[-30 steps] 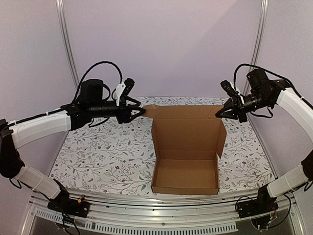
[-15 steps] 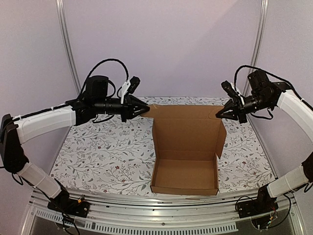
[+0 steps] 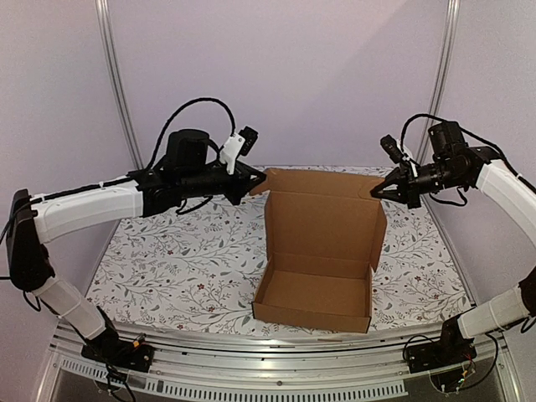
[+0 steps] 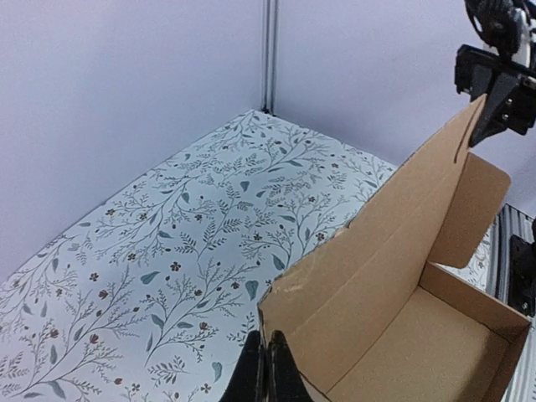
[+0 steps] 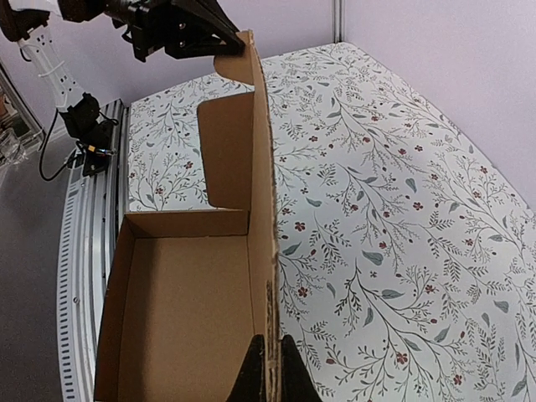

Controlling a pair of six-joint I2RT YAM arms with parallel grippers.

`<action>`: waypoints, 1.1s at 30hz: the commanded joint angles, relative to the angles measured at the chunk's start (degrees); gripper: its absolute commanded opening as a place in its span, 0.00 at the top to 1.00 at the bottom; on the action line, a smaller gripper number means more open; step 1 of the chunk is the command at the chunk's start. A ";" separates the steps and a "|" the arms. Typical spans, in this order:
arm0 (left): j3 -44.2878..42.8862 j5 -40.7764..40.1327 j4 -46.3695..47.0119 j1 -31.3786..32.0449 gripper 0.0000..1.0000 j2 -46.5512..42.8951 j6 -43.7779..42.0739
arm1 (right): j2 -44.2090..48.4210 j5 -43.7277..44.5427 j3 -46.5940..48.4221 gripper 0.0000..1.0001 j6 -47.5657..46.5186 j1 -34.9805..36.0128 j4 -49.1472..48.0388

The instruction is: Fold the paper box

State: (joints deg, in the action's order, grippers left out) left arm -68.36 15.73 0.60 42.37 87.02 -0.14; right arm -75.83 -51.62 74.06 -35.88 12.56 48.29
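Top view first: the paper box (image 3: 318, 251) sits on the floral table (image 3: 167, 251), around 4 o'clock from the middle of the shot. It's plain brown corrugated cardboard with no print anywhere. It's only half built: there's a shallow tray (image 3: 311, 300) with low walls at the near end, and the lid (image 3: 322, 218) stands pretty much upright off the tray's far wall. The left gripper (image 3: 260, 177) is at the lid's 10 o'clock corner and the right gripper (image 3: 374, 192) at its 2 o'clock corner. Each one pinches the cardboard there, so the lid is held up between the two.

Left wrist cam: its fingers (image 4: 251, 377) are at 6 o'clock, pressed together right at the lid's corner, where the edge looks a bit ragged. The lid runs off toward 2 o'clock, and the other gripper has that far corner. A rounded side flap (image 4: 469, 209) folds in off the lid at 3 o'clock, with the tray down at 4 o'clock.

Right wrist cam: the fingers (image 5: 254, 373) are at 6 o'clock, closed on the lid's top edge. The lid is seen nearly edge-on here, running up to 12 o'clock. The tray opens out toward 8 o'clock, its inside bare brown. The left gripper is clamped on the far corner at 11 o'clock.
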 commanded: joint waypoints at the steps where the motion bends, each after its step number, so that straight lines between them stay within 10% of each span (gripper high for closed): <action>1: -5.38 -20.31 2.56 7.59 1.00 4.96 9.51 | 0.69 1.59 -1.34 1.00 6.81 1.08 -5.70; 6: -10.43 -34.32 1.15 10.55 1.00 9.17 19.54 | 0.98 2.63 -2.07 1.00 7.11 1.79 -6.27; 11: -14.71 -31.58 -0.27 11.59 0.95 11.05 17.48 | 1.36 3.62 -2.26 1.00 6.95 1.71 -6.27; 20: -3.20 -21.53 -10.00 9.17 0.29 -6.95 -11.61 | 0.60 -1.26 1.68 1.00 -4.00 -0.51 2.24; 26: 9.51 -11.69 1.21 -3.82 0.26 -19.12 -5.80 | -5.01 -6.01 9.27 1.00 -16.86 -1.13 17.01; 33: -7.99 -1.98 -14.20 -9.63 0.38 2.06 -13.90 | -9.36 -8.85 13.09 1.00 -25.93 -1.13 25.11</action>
State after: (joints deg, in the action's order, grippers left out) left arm -66.06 3.29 -0.23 33.80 75.22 -6.50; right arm -83.70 -57.28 85.36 -54.92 11.55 66.43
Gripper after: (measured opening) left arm 0.658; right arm 0.028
